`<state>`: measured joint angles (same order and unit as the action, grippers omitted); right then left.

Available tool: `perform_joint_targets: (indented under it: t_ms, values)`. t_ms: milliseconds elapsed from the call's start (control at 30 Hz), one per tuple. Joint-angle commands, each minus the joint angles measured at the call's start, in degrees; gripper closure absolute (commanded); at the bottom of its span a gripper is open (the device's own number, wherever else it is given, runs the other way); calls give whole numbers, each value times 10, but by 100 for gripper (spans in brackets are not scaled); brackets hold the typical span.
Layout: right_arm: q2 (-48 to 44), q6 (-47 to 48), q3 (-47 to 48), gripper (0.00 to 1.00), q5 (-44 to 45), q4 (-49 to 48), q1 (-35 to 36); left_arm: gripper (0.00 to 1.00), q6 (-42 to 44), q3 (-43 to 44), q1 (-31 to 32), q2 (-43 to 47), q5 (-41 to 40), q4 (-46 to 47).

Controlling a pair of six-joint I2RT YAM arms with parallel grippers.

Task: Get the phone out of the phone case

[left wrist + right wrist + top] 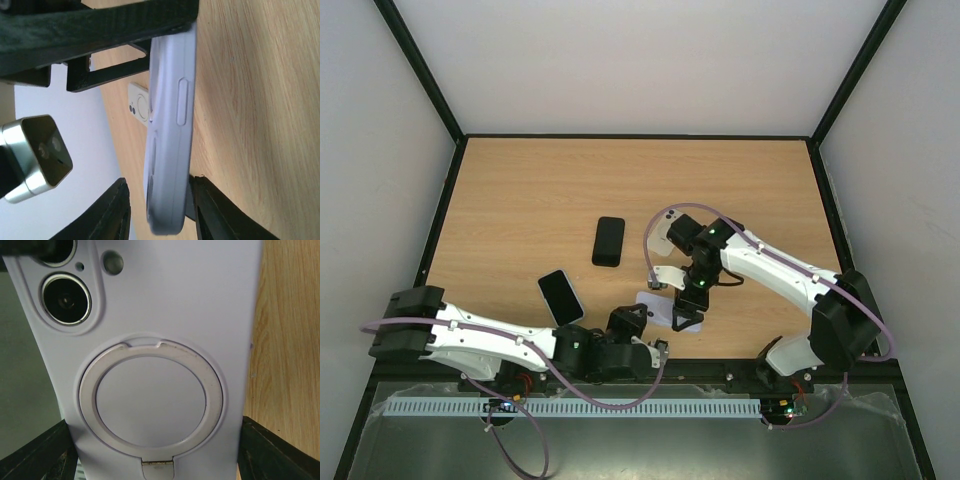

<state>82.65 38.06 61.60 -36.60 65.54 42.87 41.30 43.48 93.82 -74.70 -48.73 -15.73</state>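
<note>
Phone case (653,303) (lilac, ring stand on its back) is sitting toward the arms and slightly right of the black phone (608,241), back up and screen side facing the table (520,190); cannot tell whether it is resting or hanging just off the wood. The phone (65,299) is sitting inside it, lenses showing through the cutout.

Right gripper (160,455) is clamping the case across its width, both pads pressing its sides. Left gripper (160,217) is straddling the other end through the thickness, jaws parted: one finger (212,215) is seemingly touching the table-facing side, the other standing off the back.

A second phone (561,296) is lying screen-up, left of the black phone and nearer the arms.

Risks, as I'm judging them:
- the right grip is squeezing the case walls onto the phone, so any peel may be fighting it;
- the soft case could be sliding in the pads;
- a left pinch landing off the rim may be twisting the whole thing — and a freed phone dropping glass-first onto the wood.
</note>
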Motion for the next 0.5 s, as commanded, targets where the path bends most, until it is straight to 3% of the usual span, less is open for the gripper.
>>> perform_joint_targets:
  t_ms: [0,167,233,300,400,467]
  values:
    - [-10,-12,25,62,-20,20,8,67,47,-10,-5,-11,-36,42]
    - [-15,-15,24,62,-21,21,10,85,51,-7,-11,-19,-44,56]
    - [-17,-10,31,57,-22,30,10,91,46,-9,-13,-13,-38,62]
    - [-23,6,52,41,-23,57,10,95,33,-9,-14,-6,-38,60]
    - [-61,7,84,6,-8,65,10,97,-14,5,-14,8,-28,37]
    - [-95,3,99,1,-1,55,10,97,-67,16,-14,18,-11,12]
